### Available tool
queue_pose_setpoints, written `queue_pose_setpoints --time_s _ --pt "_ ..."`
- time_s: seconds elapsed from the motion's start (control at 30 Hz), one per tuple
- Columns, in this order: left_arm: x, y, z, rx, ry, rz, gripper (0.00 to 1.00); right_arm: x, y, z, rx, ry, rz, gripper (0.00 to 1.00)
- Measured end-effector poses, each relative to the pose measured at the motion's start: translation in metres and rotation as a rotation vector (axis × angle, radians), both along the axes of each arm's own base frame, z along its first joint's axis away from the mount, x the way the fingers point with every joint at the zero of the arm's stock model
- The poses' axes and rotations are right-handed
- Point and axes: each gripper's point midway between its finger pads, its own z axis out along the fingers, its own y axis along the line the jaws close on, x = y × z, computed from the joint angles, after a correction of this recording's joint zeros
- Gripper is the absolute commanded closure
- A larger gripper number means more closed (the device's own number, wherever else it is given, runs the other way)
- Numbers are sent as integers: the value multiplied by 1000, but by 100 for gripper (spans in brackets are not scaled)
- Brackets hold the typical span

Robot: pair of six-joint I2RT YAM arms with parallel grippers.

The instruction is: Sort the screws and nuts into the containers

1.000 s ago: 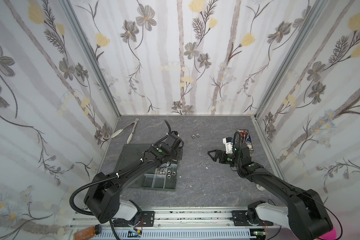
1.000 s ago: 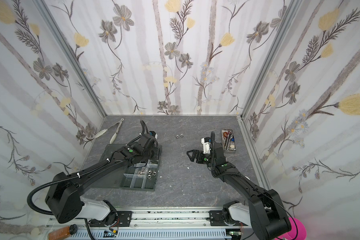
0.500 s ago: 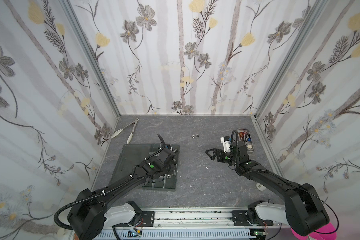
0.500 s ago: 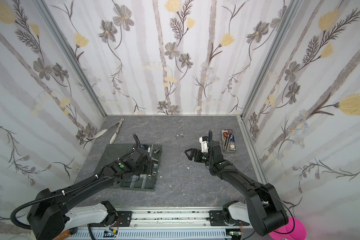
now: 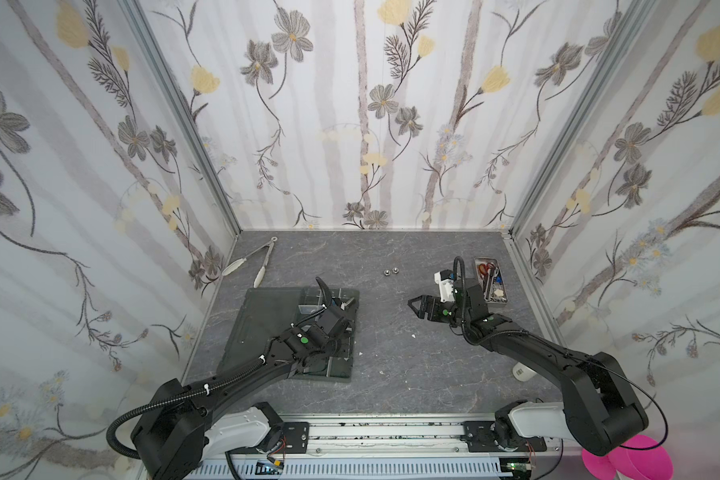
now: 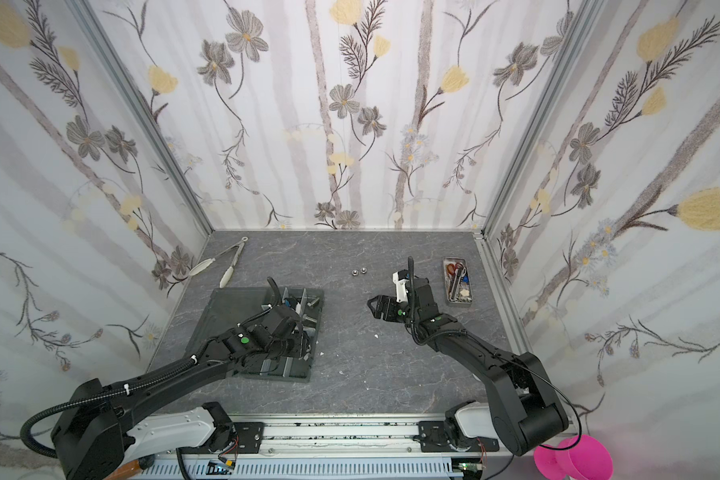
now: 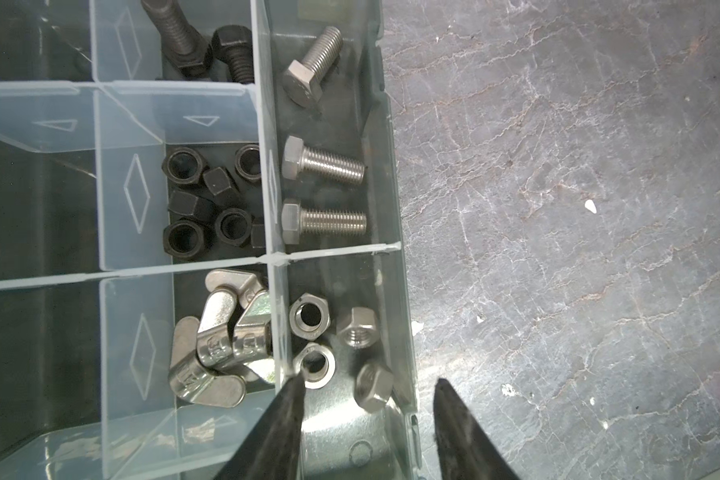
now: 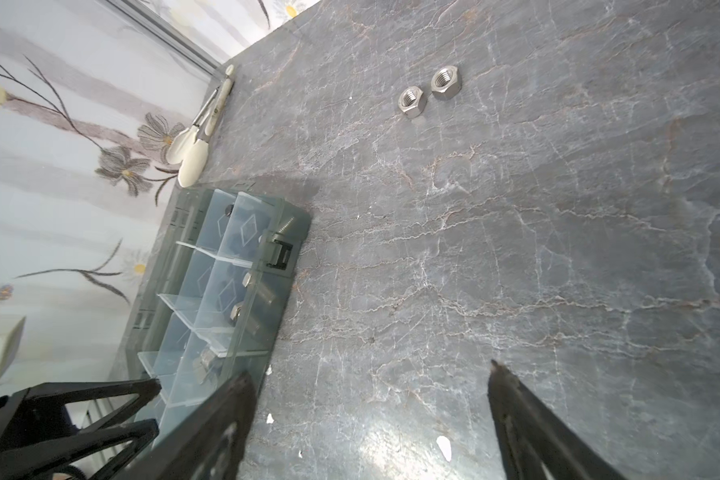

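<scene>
**Reader:** Where is the left hand, and what is it doing?

**Describer:** The left hand (image 7: 367, 384) hangs over an edge cell of the organiser tray (image 7: 400, 291), on the side next to the bare counter (image 7: 558, 208). Its two black fingers (image 7: 283, 415) stand apart and released, gripping nothing.

**Reader:** What lies in that cell?

**Describer:** Four silver hex nuts (image 7: 308, 318) lie loose on its floor. One sits between the fingertips without being pinched, and one fingertip overlaps the rim of another. Across a clear divider, silver wing nuts (image 7: 221, 349) lie heaped in the neighbouring cell. Black nuts (image 7: 208, 208) fill a further cell, and three silver screws (image 7: 323, 166) lie in the cell beside those. Black screws (image 7: 208, 45) show in one more cell.

**Reader:** And the right hand?

**Describer:** The right hand (image 5: 415, 308) hovers above bare counter to the right of the organiser tray. Its fingers are spread wide and it is empty, with its tips pointing toward the tray.

**Reader:** Is anything unsorted?

**Describer:** In both top views two loose nuts (image 5: 390, 272), both silver, lie side by side on the open counter. They are nearer the back wall and well apart from both hands.

**Reader:** What else is on the counter?

**Describer:** A narrow scissors tray (image 5: 495, 304) sits just behind the right hand, by the right wall. Metal tongs (image 5: 254, 259) with pale tips lie in the back left corner, behind the organiser tray.
</scene>
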Motion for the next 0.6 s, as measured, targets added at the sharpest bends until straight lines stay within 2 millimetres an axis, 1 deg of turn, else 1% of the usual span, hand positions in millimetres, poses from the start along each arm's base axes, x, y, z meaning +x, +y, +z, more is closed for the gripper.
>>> queue_pose_setpoints --time_s 0.07,0.23,0.3,0.4,0.53,0.6 --pt "2 0 7 -10 -19 5 39 1 2 0 -32 -8 8 15" --pt "10 0 34 -48 -94 20 27 11 2 -5 -108 -4 -7 19" --pt "12 0 50 -69 -138 24 19 19 5 -2 -129 -16 -7 21" --pt "14 5 69 -88 -204 26 11 28 11 0 -160 -23 -3 23" --pt "15 13 88 -95 -275 30 1 44 16 2 -194 -24 -1 27" --pt "16 17 94 -87 -307 30 0 53 21 4 -212 -25 1 29"
